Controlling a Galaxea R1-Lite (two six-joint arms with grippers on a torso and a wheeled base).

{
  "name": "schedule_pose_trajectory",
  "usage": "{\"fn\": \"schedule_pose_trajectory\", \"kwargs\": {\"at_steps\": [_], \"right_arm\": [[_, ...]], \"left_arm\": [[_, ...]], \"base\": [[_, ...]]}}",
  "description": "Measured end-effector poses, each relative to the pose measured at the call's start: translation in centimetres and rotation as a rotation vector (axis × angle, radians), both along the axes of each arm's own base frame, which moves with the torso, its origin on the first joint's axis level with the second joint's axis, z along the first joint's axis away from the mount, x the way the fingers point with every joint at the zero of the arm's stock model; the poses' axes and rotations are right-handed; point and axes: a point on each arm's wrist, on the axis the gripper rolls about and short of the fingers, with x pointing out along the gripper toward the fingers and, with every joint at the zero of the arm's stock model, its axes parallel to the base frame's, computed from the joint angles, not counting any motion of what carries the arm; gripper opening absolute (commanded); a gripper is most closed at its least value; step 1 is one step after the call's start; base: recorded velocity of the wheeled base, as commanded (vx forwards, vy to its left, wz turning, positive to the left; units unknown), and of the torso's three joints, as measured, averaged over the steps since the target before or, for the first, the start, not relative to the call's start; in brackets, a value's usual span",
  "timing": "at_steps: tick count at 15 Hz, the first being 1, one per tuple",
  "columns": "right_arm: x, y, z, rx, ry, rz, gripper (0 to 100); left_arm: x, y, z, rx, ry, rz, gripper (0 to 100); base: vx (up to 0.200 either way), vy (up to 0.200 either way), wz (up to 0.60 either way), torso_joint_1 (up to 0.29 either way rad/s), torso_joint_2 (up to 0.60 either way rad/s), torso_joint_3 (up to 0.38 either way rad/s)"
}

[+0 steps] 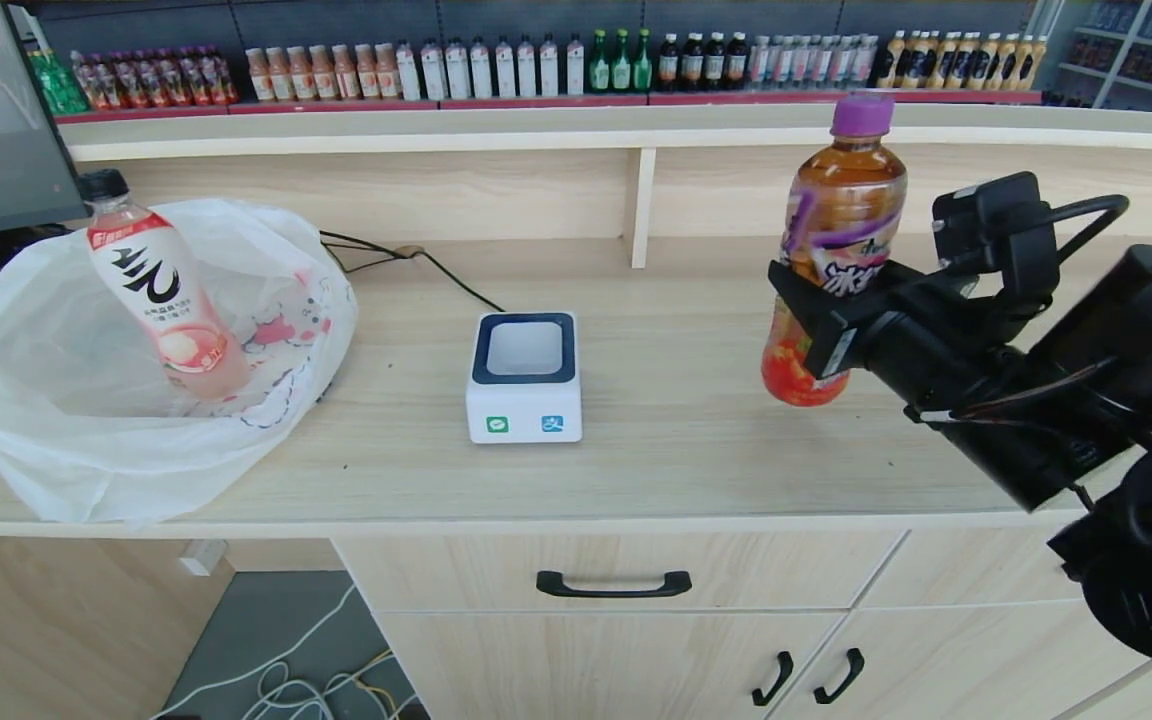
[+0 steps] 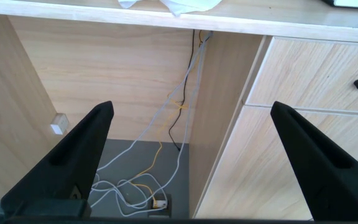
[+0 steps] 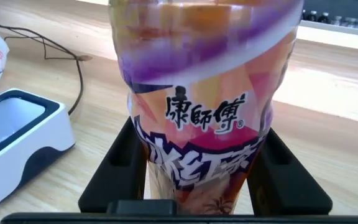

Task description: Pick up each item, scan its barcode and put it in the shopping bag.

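Right tool point(image 1: 821, 320) is clamping the tea bottle point(image 1: 841, 200) at its label.
Looking full, stiff and slick, so probably weighing heavy. Left tool point(image 2: 191, 112) is hanging open.

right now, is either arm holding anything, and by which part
The right gripper holds the bottle by its labelled middle, below the purple cap. The left gripper is open and holds nothing.
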Motion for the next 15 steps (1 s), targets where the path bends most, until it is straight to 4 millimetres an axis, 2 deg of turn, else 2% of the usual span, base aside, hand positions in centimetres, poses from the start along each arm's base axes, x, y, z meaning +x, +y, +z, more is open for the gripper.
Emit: {"fn": "schedule_pose_trajectory", "kwargs": {"at_steps": [3, 8, 12, 15], "right_arm": [[-2.4, -1.1, 0.4, -0.018, -0.014, 0.009, 0], [-5.2, -1.3, 0.7, -0.087, -0.127, 0.136, 0], [-8.3, 0.1, 1.4, -0.087, -0.189, 0.257, 0], [-10.5, -0.1, 0.0, -0.161, -0.198, 0.421, 0]], "left_arm": [[0.0, 0.0, 0.0, 0.0, 0.0, 0.0, 100], [0.0, 0.0, 0.0, 0.0, 0.0, 0.0, 100], [0.0, 0.0, 0.0, 0.0, 0.0, 0.0, 100], [0.0, 0.0, 0.0, 0.0, 0.0, 0.0, 100]], "base": [[0.0, 0.0, 0.0, 0.0, 0.0, 0.0], [0.0, 0.0, 0.0, 0.0, 0.0, 0.0], [0.0, 0.0, 0.0, 0.0, 0.0, 0.0], [0.0, 0.0, 0.0, 0.0, 0.0, 0.0]]}}
